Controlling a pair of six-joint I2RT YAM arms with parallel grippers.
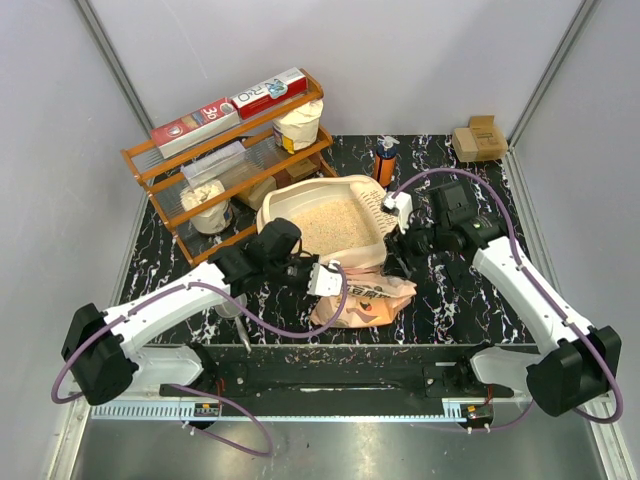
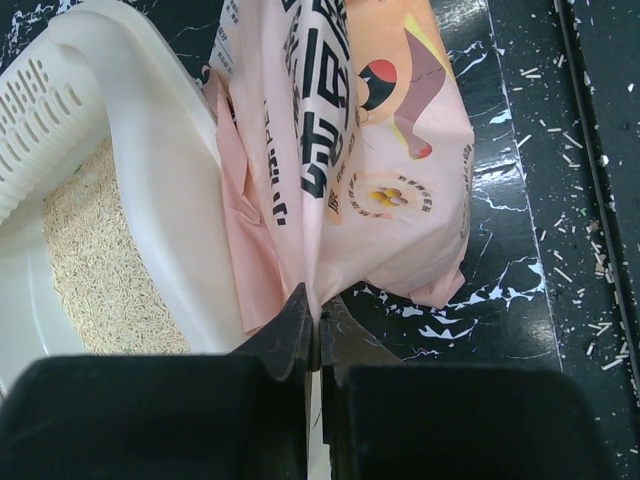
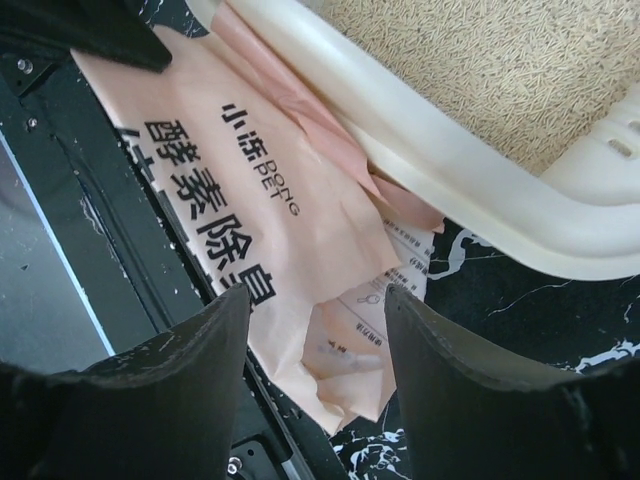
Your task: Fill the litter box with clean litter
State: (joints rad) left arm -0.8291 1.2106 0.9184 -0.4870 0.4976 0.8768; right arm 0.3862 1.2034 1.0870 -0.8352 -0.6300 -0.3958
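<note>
The cream litter box (image 1: 300,192) sits mid-table with tan litter (image 1: 325,225) covering its floor. The peach-orange bag (image 1: 365,300) is crumpled and partly held up off the black table against the box's near rim. My left gripper (image 1: 325,280) is shut on the bag's edge. In the left wrist view the fingertips (image 2: 318,310) pinch a fold of the bag (image 2: 360,150) beside the box wall (image 2: 150,150) and litter (image 2: 100,270). My right gripper (image 1: 405,255) is open. In the right wrist view it (image 3: 315,300) hovers over the bag's torn corner (image 3: 250,190), next to the box rim (image 3: 450,160).
An orange wooden rack (image 1: 230,150) with white sacks and long boxes stands at the back left. An orange bottle (image 1: 385,160) is behind the box and a cardboard box (image 1: 480,138) at the back right. Stray granules (image 2: 590,170) dot the table.
</note>
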